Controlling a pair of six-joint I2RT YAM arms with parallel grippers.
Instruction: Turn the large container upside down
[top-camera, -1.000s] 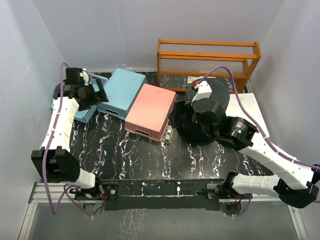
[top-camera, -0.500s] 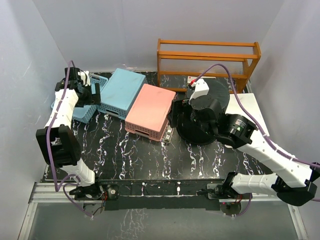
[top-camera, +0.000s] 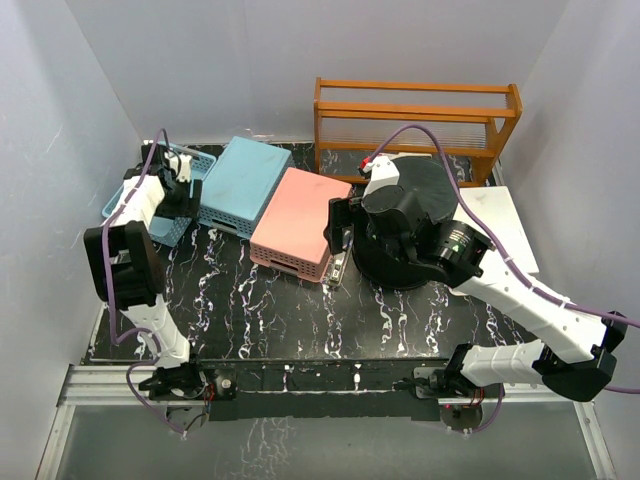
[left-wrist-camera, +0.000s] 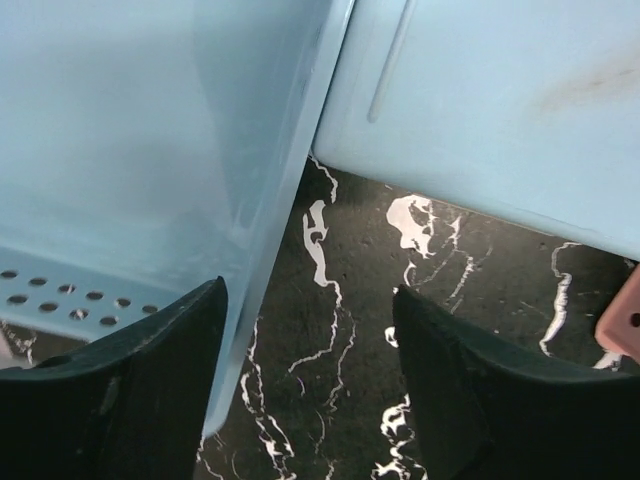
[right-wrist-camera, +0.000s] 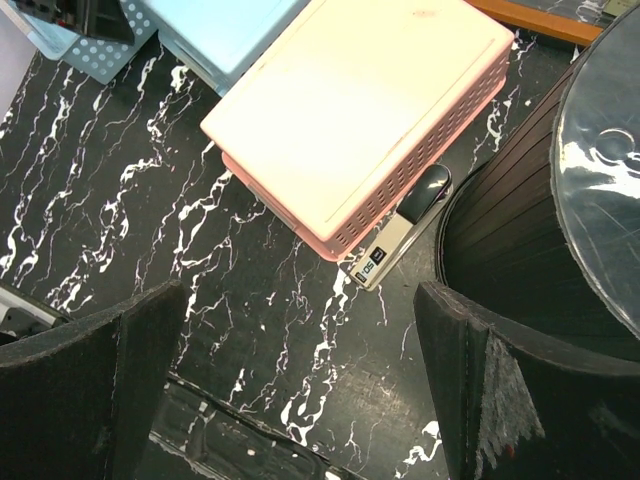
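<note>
The large black bucket (top-camera: 412, 228) stands right of centre with a flat glossy face up and ribbed sides that widen toward the table. In the right wrist view it fills the right edge (right-wrist-camera: 520, 230). My right gripper (top-camera: 338, 226) is open and empty, just left of the bucket, above the gap between it and the pink basket; its jaws stand wide apart in the right wrist view (right-wrist-camera: 300, 395). My left gripper (top-camera: 183, 193) is open and empty at the far left, over the gap between two blue baskets (left-wrist-camera: 310, 400).
A pink basket (top-camera: 300, 220) and a blue basket (top-camera: 240, 185) lie bottom up left of the bucket. A light blue perforated basket (top-camera: 165, 218) sits at the far left. A small silver and black device (top-camera: 338, 268) lies between pink basket and bucket. A wooden rack (top-camera: 415, 115) stands at the back.
My right gripper has barely moved. My left arm has reached forward and down and its gripper has shifted along the light blue basket at the far left.
</note>
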